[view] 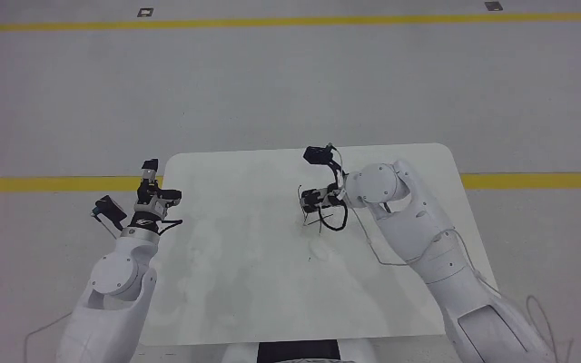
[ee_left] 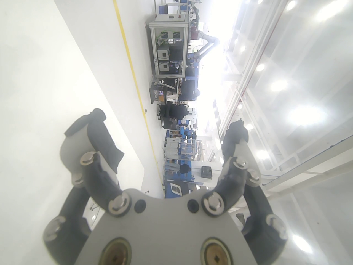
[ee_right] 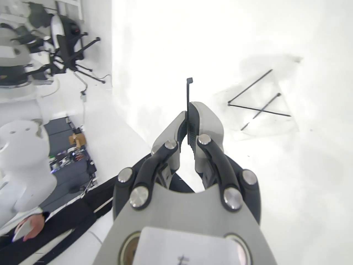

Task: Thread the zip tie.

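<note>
The right gripper [ee_right: 190, 110] is clamped on a black zip tie [ee_right: 188, 93], the strap pinched flat between its pads and the square head poking out just past the fingertips; the tail runs back between the fingers and I cannot tell where it ends. Beyond it, three spare ties [ee_right: 259, 106] lie crossed on a clear plastic sheet [ee_right: 285, 128] on the white table [ee_right: 220, 28], near the held tie but apart from it. Farthest off, the left gripper [ee_left: 166, 121] hangs at the table's left edge with its fingers spread wide and nothing between them, well apart from the right one. The main risk, as I judge it, is the strap itself: it is thin and springy, so the tail may flick aside when the left gripper tries to catch it, or twist in the pads so the head's slot faces the wrong way. A grasp too far from the tip would leave the end wobbling and missing the slot.
</note>
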`<action>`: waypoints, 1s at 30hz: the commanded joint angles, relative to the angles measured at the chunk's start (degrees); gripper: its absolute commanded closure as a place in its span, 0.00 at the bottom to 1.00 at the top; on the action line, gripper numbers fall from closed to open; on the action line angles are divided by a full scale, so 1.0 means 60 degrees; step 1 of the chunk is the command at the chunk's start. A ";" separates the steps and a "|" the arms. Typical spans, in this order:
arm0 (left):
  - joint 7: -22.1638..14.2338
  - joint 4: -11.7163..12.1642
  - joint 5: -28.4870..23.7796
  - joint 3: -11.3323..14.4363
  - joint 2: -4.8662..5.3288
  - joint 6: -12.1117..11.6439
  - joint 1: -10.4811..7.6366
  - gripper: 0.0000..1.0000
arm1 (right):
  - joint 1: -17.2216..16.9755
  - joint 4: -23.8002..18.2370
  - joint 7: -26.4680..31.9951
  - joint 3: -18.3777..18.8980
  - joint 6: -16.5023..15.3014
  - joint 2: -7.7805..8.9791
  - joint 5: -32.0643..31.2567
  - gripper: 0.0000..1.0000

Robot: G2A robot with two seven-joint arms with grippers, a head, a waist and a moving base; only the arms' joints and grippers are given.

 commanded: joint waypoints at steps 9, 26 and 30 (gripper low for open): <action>0.0000 0.0000 0.0000 0.0000 0.0000 0.0000 0.0000 0.00 | -0.0095 -0.0018 -0.0274 -0.0033 0.0018 -0.0005 -0.0057 1.00; -0.3178 0.0113 -0.0576 0.0002 0.0092 -0.0118 0.0035 0.00 | -0.0345 0.0915 -0.2023 0.0039 -0.1833 -0.0220 0.3256 1.00; -0.3261 0.0194 -0.0536 0.0117 0.0088 -0.0043 -0.0002 0.00 | -0.0402 0.0919 -0.2135 0.0024 -0.1835 -0.0222 0.3260 1.00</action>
